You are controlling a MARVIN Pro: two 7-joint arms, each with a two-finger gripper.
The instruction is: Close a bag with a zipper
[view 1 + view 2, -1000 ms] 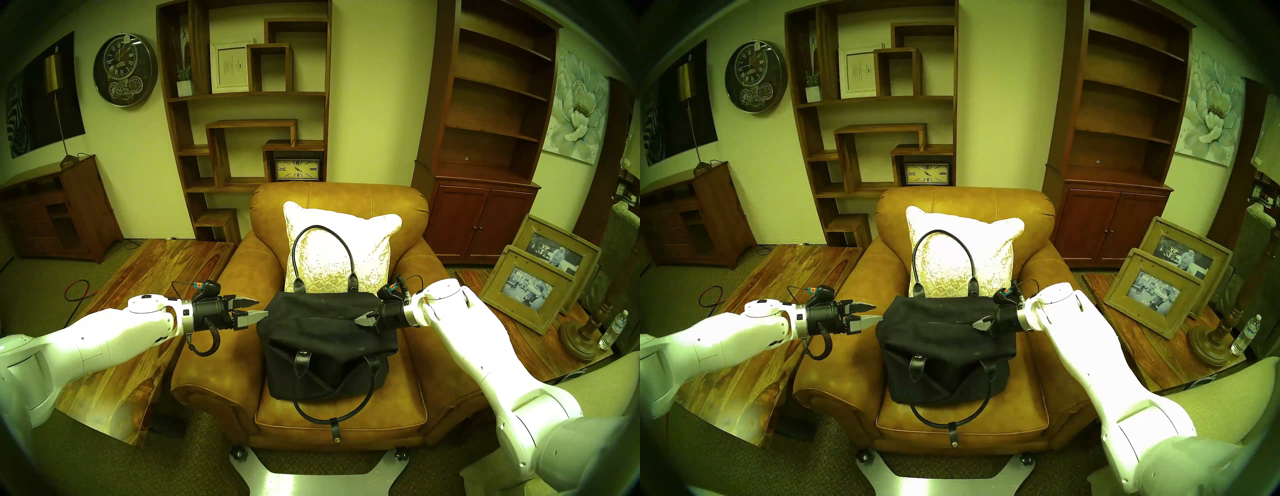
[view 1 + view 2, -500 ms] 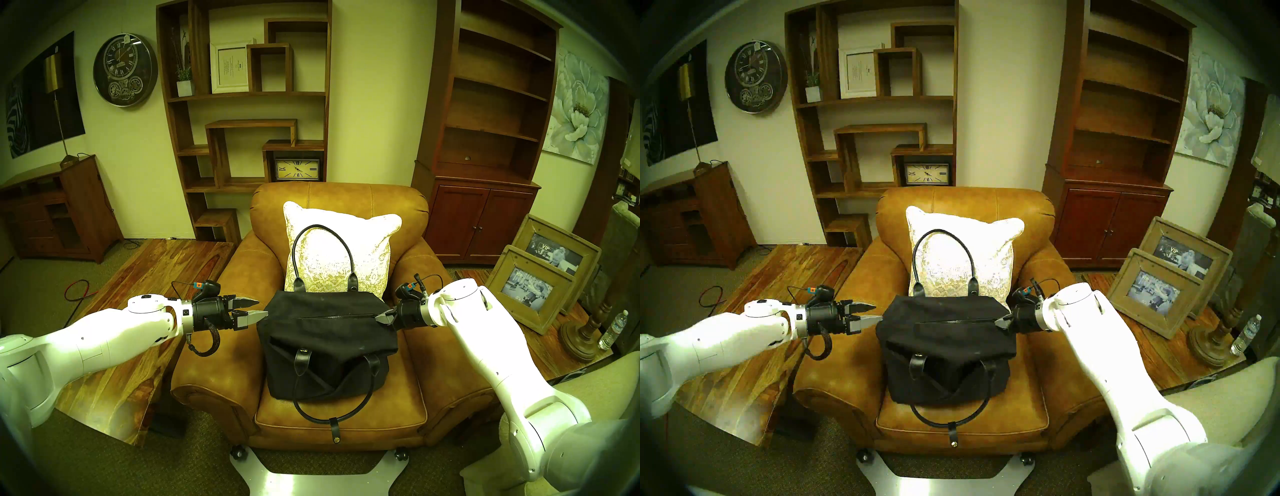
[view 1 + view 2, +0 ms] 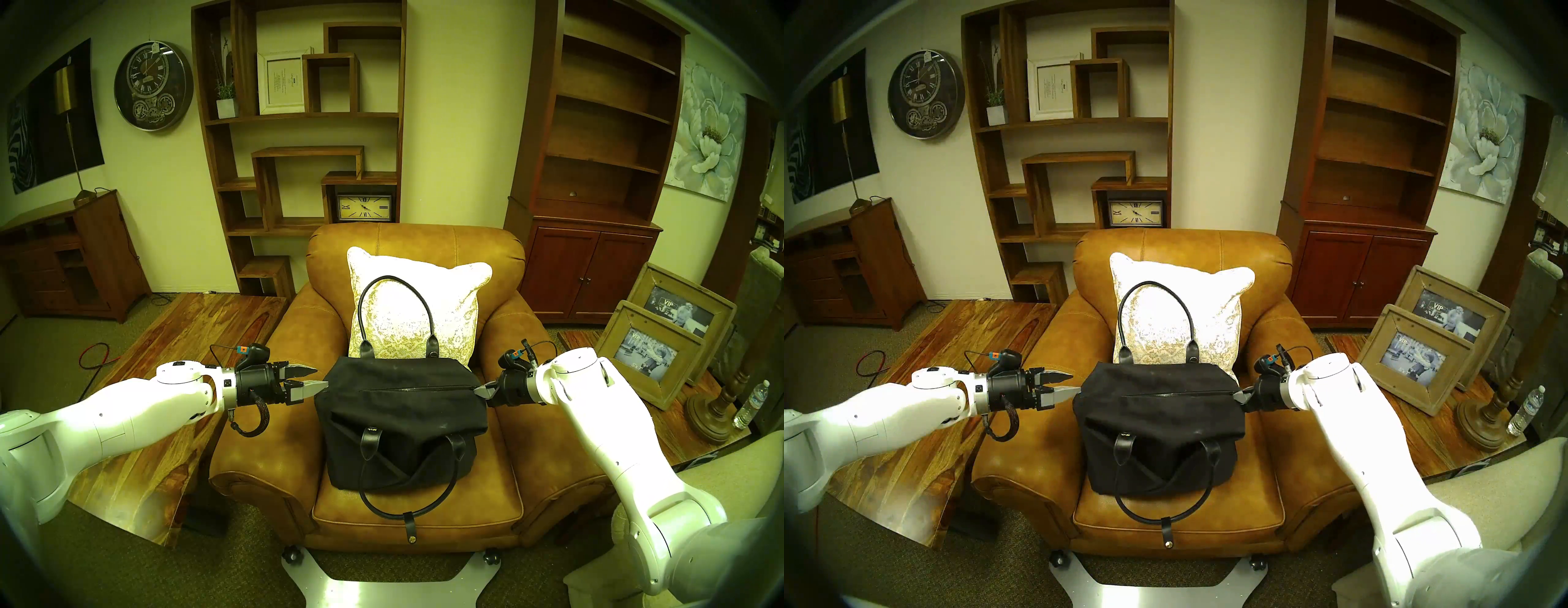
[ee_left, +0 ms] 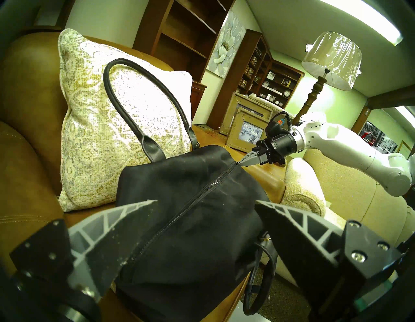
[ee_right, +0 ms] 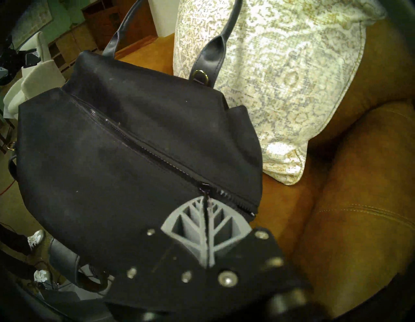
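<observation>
The black fabric bag sits on the armchair's seat, one handle upright against the pillow and the other hanging over the front. The zipper runs across its top and is joined up to the pull, with a short stretch beyond it still open. At the bag's right end my right gripper is shut on the zipper pull, whose tab sits pinched between the fingers. My left gripper hovers open just off the bag's left end; in the left wrist view the bag lies between its spread fingers without touching them.
The tan leather armchair has high arms on both sides of the bag, and a patterned pillow leans behind it. A wooden table stands to the left. On the right are picture frames, a lamp base and a water bottle.
My right gripper has slid to the right along the bag's top with the pull, from right of the middle to the right end, and the zipper has closed behind it. The left arm stayed still.
</observation>
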